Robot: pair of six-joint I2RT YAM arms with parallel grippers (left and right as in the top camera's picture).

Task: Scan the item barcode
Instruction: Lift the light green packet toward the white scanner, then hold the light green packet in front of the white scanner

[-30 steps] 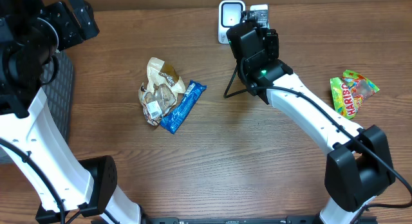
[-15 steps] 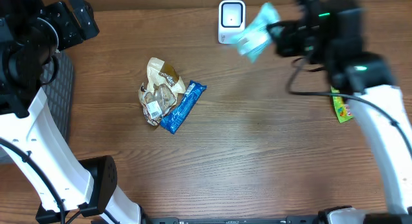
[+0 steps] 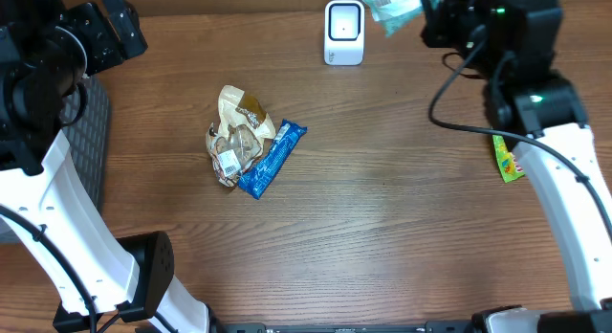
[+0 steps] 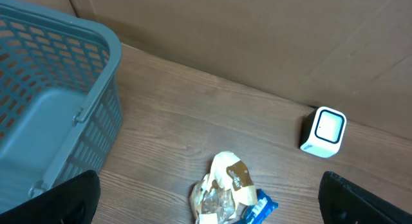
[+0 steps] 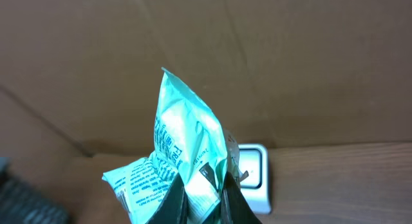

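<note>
Packet (image 5: 183,140) pinched in right tool (image 5: 203,195), near scanner (image 3: 344,32).

Brown wood-grain table (image 3: 382,237), matte, softly and evenly lit. Behind the table's far edge, a plain brown cardboard wall (image 4: 225,37), upright, creased in long diagonal lines. Meets the table in a straight, faintly shadowed seam.

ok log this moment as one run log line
phase: presenting item | right gripper: shut on mint-green packet, held beside white scanner | left gripper: open, near basket | on table: beige snack bag, blue bar
</note>
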